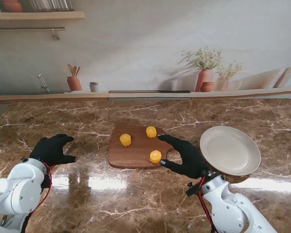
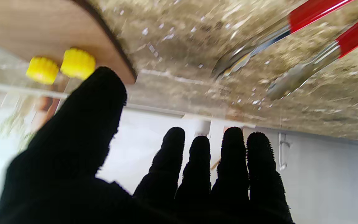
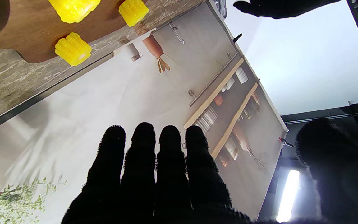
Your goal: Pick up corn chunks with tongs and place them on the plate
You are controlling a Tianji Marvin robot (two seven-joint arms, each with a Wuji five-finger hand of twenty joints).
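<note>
Stand view: wooden cutting board [image 1: 133,153] at centre of the marble counter [image 1: 87,194], carrying three corn chunks — one at the board's 1 o'clock [image 1: 151,131], one at about 10 o'clock [image 1: 125,140], one at about 4 o'clock [image 1: 155,156] near the board's handle notch.

Right hand [image 1: 185,155] — black glove, fingers apart, holding nothing; it sits at the board's 3 o'clock edge, thumb well above and beside the 4 o'clock chunk. It does not touch it.

Plate [image 1: 229,150], pale and flat, lies at the right hand's 3 o'clock, just beside it.

Left hand [image 1: 52,149] is well apart from the board, at its 9 o'clock; fingers spread, nothing in it.

Tongs [image 2: 294,46]: seen in the left wrist view only, red grips and metal ends lying on the counter beyond the fingertips [image 2: 233,137]. Hidden in the stand view.
</note>
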